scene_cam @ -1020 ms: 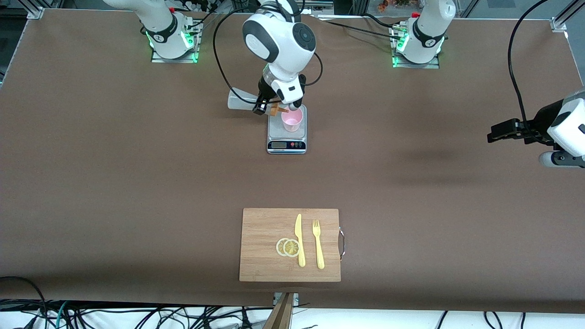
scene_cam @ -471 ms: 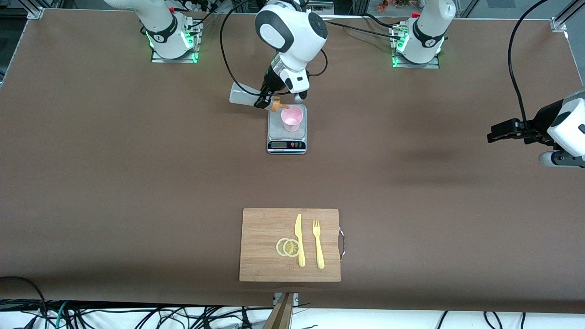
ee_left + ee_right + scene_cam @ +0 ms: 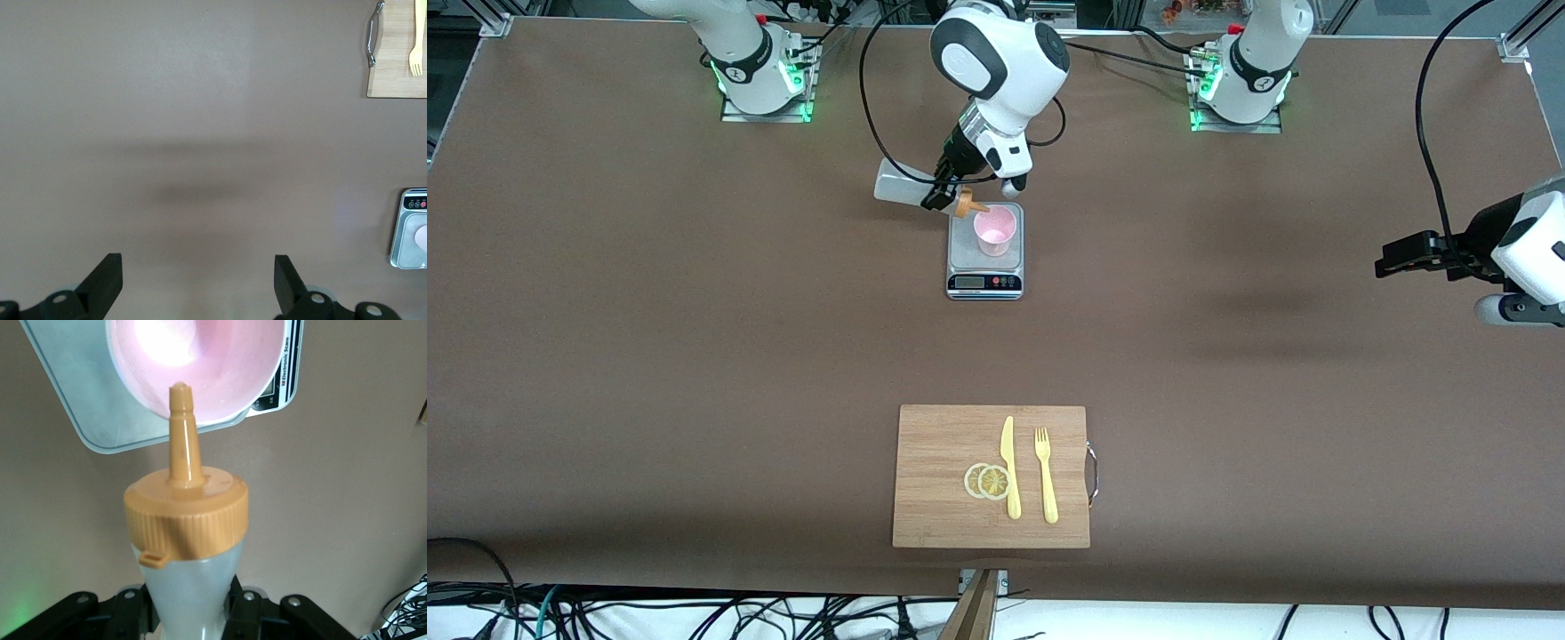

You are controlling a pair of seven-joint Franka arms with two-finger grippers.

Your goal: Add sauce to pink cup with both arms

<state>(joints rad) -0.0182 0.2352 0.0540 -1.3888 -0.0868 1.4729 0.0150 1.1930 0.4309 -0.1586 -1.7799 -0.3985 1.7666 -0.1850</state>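
Observation:
The pink cup (image 3: 996,231) stands upright on a small scale (image 3: 984,267) in the middle of the table toward the robots' bases. My right gripper (image 3: 941,197) is shut on the sauce (image 3: 903,188), a whitish squeeze bottle tipped almost level, its orange nozzle (image 3: 969,207) reaching the cup's rim. In the right wrist view the sauce bottle (image 3: 190,587) sits between the fingers and its nozzle (image 3: 181,433) points over the pink cup (image 3: 200,367). My left gripper (image 3: 1392,262) waits open above bare table at the left arm's end; in its own view the left gripper (image 3: 198,280) has nothing between its fingers.
A wooden cutting board (image 3: 943,444) lies near the table's front edge with two lemon slices (image 3: 987,481), a yellow knife (image 3: 1009,467) and a yellow fork (image 3: 1046,476) on it. The scale's display (image 3: 969,282) faces the front camera.
The right arm has shifted toward the robots' bases and the bottle has swung with it, the nozzle tip staying at the cup's rim. The left arm has not moved.

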